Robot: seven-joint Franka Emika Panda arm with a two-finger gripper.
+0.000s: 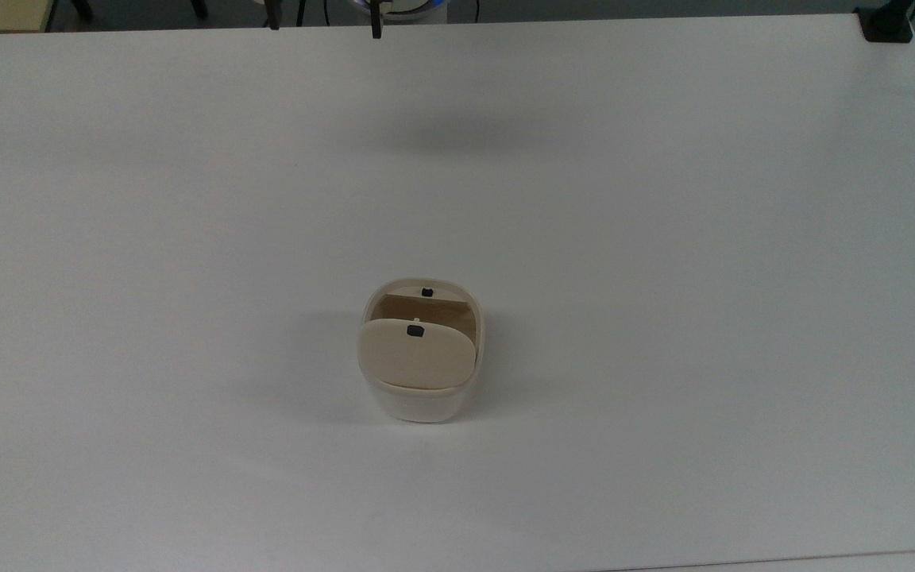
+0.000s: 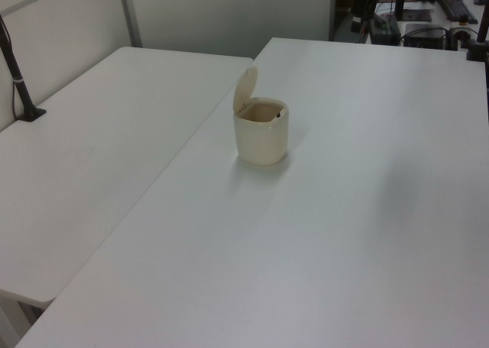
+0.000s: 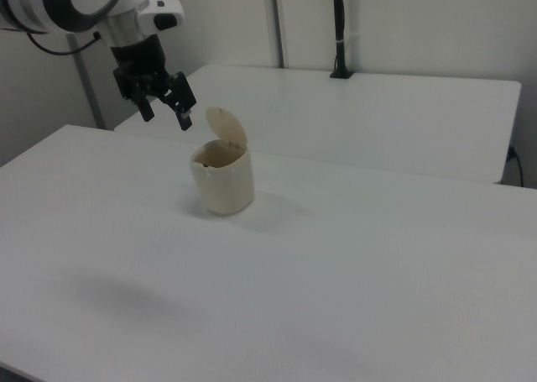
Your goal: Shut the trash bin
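Approach step: gripper spread, empty, hovering at right view's left of cream-white plastic trash bin; beige hinged lid upright. Next: push lid down.

Readable text: none in any view.
Trash bin: plain cream wall, no label, brand or number.
Lid: plain beige, carries only a small black square, no characters on it.
Table: bare white surface, no markings or signs.

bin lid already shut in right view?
No, the trash bin has its lid standing upright, and the gripper hangs open above the table.
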